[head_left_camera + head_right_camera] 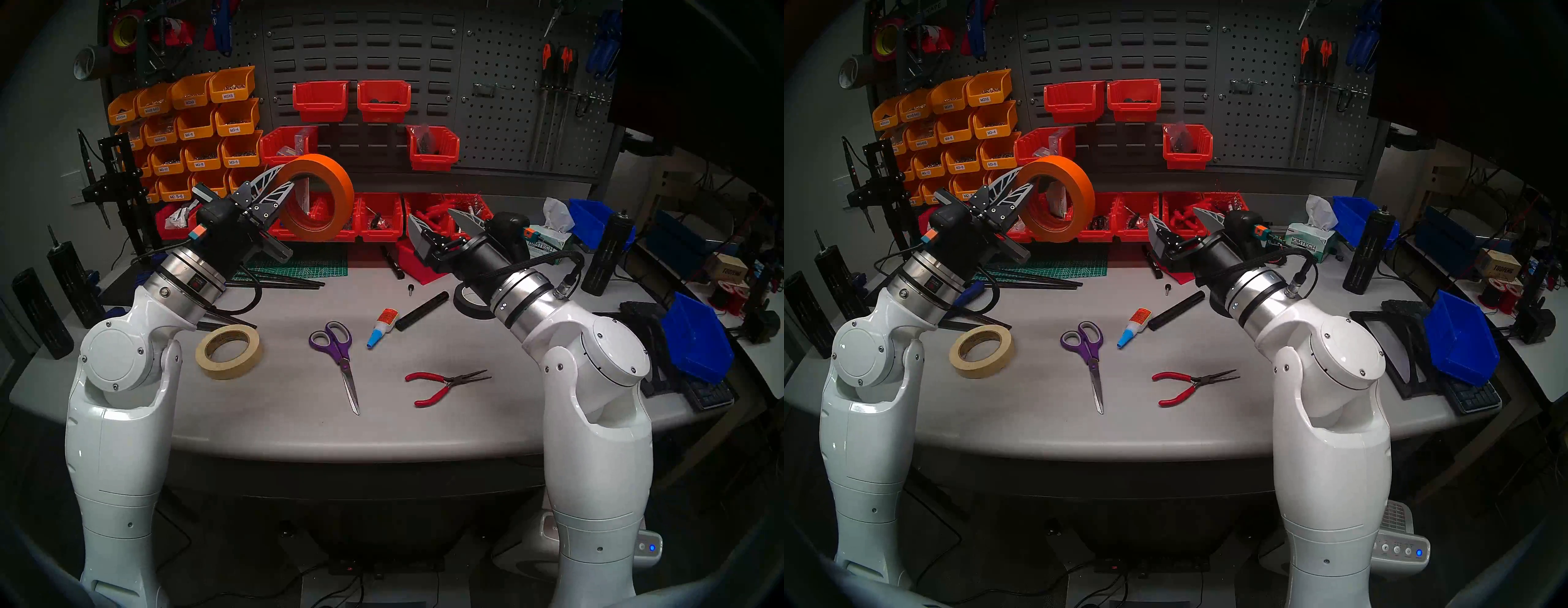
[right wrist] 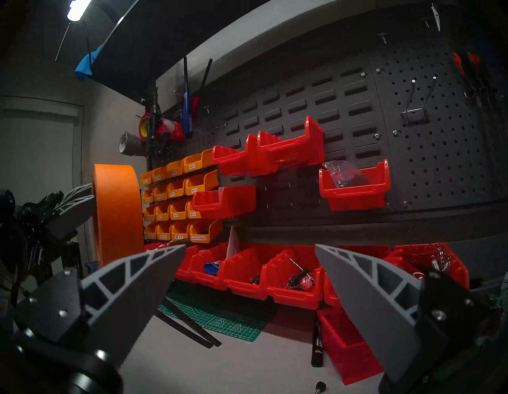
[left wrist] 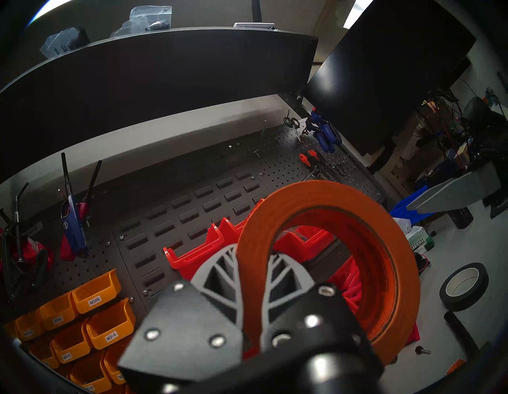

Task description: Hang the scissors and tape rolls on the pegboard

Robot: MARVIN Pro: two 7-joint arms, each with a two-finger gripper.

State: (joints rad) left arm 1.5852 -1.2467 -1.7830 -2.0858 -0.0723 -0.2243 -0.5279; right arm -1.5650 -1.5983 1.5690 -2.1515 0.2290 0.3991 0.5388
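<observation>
The left arm rises from the bench's near left edge, bends at the elbow and reaches up and inward, its wrist tilted above level. The left gripper (image 1: 283,183) is clamped on the orange tape roll (image 1: 335,187), one finger outside the band and one through the core, so the roll stands on edge in the air in front of the orange bins (image 1: 199,127) and the red bins (image 1: 322,99). From the left wrist view the roll (image 3: 327,198) arches over the two pinching fingers (image 3: 217,271).

Below the left forearm, the cream masking tape roll (image 1: 228,351) lies flat on the grey table (image 1: 297,424). Right of it the scissors (image 1: 339,361) lie flat, purple handles toward the wall and blades toward the robot. A glue bottle (image 1: 382,327) lies just beyond them, and red-handled pliers (image 1: 445,386) lie further right.

The right arm mirrors the left, elbow bent, forearm angled up and inward. The right gripper (image 1: 441,220) stands wide apart and holds nothing, pointing toward the red bins along the wall's foot; its spread fingers (image 2: 154,272) frame them in the wrist view. A black tape roll (image 1: 469,303) lies under its wrist.

On the far right of the wall, the pegboard (image 1: 505,106) carries metal hooks (image 1: 492,88) and hanging screwdrivers (image 1: 555,63).
</observation>
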